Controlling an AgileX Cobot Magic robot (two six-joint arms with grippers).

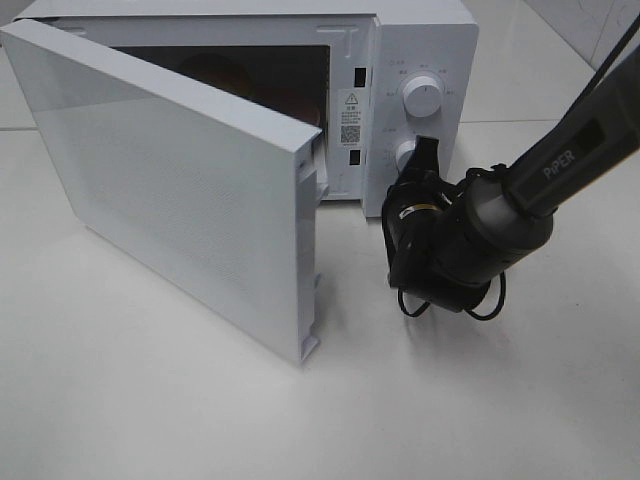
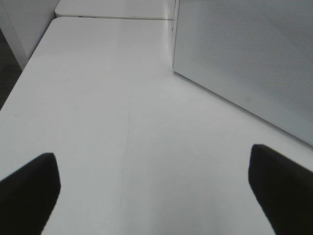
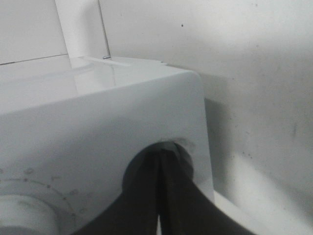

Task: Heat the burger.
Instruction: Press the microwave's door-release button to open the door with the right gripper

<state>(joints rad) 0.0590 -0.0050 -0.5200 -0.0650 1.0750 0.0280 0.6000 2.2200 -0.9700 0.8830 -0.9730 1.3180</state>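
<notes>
The left gripper (image 2: 151, 169) is hanging low over the white table (image 2: 98, 122). Its two dark fingers are spread wide with nothing between them, just beside the outer face of the microwave door (image 2: 244, 54). That door is standing swung out toward the front on its left hinge, leaving the cavity exposed. In the dim back of the cavity a rounded golden-brown shape is showing, and this is probably the burger (image 1: 215, 72), though it is too dark there to make out its layers.

Further right, on the control panel of the microwave (image 1: 430, 30), the upper knob (image 1: 421, 96) is sitting untouched. The right gripper (image 1: 427, 152) is meeting the round door-release button below it with its fingertips closed. In the right wrist view the two fingers (image 3: 137, 205) are lying shut together over the button's round seat. Whether they are catching a ridge on it cannot be told.

The step in hand appears to be pressing that button in to open the door. With the fingers shut, the press is likely depending on a straight push against the button, so the wrist should be moving straight in without turning, slowly and with light inward pressure. The open door is the result wanted, though the oven is unlikely to run until it shuts. The left gripper is the one placed to swing it wider, near its free edge and in a smooth arc, without nudging the oven.
</notes>
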